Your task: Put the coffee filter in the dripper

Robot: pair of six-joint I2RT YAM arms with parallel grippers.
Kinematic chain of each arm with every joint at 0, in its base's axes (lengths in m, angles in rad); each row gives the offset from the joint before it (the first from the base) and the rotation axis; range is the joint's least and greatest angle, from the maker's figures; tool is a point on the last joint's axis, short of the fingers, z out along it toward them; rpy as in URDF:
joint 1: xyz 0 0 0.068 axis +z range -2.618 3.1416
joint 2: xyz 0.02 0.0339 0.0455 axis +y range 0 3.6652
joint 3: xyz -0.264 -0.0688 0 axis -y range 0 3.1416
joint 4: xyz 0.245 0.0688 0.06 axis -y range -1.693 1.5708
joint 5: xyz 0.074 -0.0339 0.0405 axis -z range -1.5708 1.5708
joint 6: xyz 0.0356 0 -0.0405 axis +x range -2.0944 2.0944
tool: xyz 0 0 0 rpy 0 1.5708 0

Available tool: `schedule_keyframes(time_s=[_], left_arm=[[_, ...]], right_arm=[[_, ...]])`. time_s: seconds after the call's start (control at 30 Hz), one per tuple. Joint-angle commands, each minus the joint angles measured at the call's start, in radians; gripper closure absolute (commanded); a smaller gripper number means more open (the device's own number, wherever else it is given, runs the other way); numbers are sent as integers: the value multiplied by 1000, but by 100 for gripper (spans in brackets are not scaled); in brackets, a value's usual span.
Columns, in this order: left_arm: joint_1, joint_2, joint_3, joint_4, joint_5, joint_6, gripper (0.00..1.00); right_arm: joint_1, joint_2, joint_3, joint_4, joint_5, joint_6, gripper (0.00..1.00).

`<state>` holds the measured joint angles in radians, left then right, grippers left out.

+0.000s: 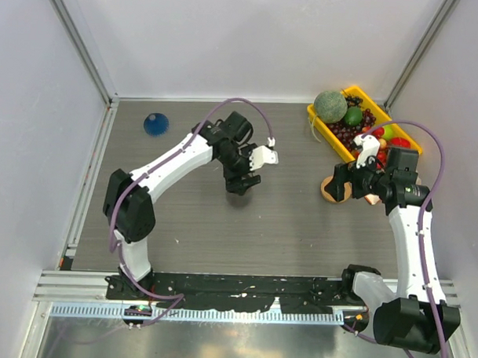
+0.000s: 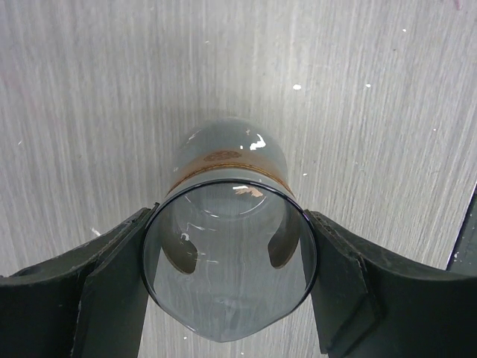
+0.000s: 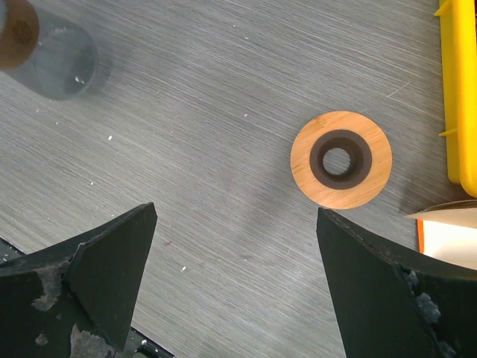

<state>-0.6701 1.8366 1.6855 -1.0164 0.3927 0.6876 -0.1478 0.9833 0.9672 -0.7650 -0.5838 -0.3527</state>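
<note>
Clamping the glass dripper [image 2: 227, 171] at its rim, the left gripper [image 1: 243, 179] sits near the middle of the table [image 1: 284, 228]. In the left wrist view its two fingers [image 2: 112, 261] press the rim from either side. A dark blue object stands alone toward the far left corner, well apart from both grippers.

The right gripper [image 3: 235, 215] is released, its jaws spread wide over the right side of the table. A wooden ring [image 3: 341, 159] with a dark centre hole lies on the table between and just beyond the fingertips, touching neither.

The coffee filter [image 3: 447, 215] shows only as a pale tan paper edge at the right border of the right wrist view. It lies just beside the outer finger, outside the jaws, close to the near end of the yellow tray [image 3: 458, 89]. That tray, full of fruit, fills the far right corner.
</note>
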Motion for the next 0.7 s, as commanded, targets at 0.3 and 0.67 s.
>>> schedule_keyframes(time_s=[0.3, 0.67], left_arm=[[-128, -14, -102, 122, -26, -31, 35], [-157, -48, -156, 179, -26, -25, 1]], right_arm=[[-16, 0, 5, 0, -116, -37, 5], [-16, 14, 16, -43, -125, -77, 5]])
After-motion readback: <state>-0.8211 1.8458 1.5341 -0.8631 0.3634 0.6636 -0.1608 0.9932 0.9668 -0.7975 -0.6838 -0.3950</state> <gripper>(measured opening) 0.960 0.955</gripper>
